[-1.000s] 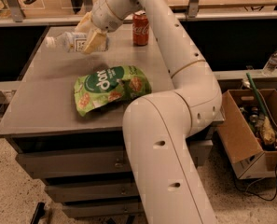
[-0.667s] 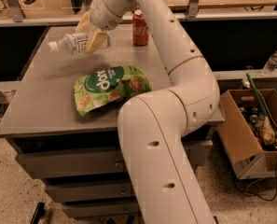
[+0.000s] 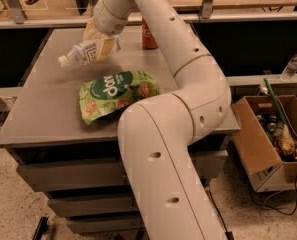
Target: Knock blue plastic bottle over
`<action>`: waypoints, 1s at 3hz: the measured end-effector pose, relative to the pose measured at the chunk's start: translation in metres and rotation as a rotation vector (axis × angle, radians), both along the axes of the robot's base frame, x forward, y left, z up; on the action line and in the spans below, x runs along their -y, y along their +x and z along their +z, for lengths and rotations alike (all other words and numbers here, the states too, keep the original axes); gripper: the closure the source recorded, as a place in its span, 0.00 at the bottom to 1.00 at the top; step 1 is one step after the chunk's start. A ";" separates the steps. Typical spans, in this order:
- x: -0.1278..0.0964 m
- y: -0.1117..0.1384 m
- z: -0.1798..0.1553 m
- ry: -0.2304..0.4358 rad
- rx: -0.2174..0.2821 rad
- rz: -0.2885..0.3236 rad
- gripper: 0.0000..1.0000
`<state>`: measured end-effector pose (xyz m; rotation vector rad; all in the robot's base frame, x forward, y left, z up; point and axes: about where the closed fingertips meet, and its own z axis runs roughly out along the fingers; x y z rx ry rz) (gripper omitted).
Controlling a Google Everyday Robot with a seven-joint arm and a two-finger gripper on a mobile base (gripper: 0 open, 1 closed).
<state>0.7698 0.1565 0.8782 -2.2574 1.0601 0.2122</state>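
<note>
Well, the gripper [image 3: 100,40] is at the tipped blue plastic bottle [image 3: 85,53] at 11 o'clock above the desk [image 3: 43,114], holding it up.

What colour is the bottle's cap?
White cap, camera view; bottle tilted at the end effector, table's back left.

- The arm [image 3: 163,134] was a smooth cream-white shell of thick rounded tubes, broadest at 6 o'clock and slimmer toward 11 o'clock.
- Small dark round holes [image 3: 154,155] dotted the casing, singly and in pairs, along each segment.
- A thin seam line [image 3: 188,63] ringed the shell where one segment met the next.
- The gripper [image 3: 99,44], at 11 o'clock in the view, was pale yellow-tan, duller than the white wrist housing [image 3: 110,14] just above it.
</note>
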 end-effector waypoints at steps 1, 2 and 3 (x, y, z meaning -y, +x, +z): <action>0.000 0.002 -0.010 -0.050 0.022 0.013 1.00; 0.001 0.007 -0.015 -0.087 0.058 0.002 0.82; 0.003 0.007 -0.019 -0.111 0.084 -0.006 0.59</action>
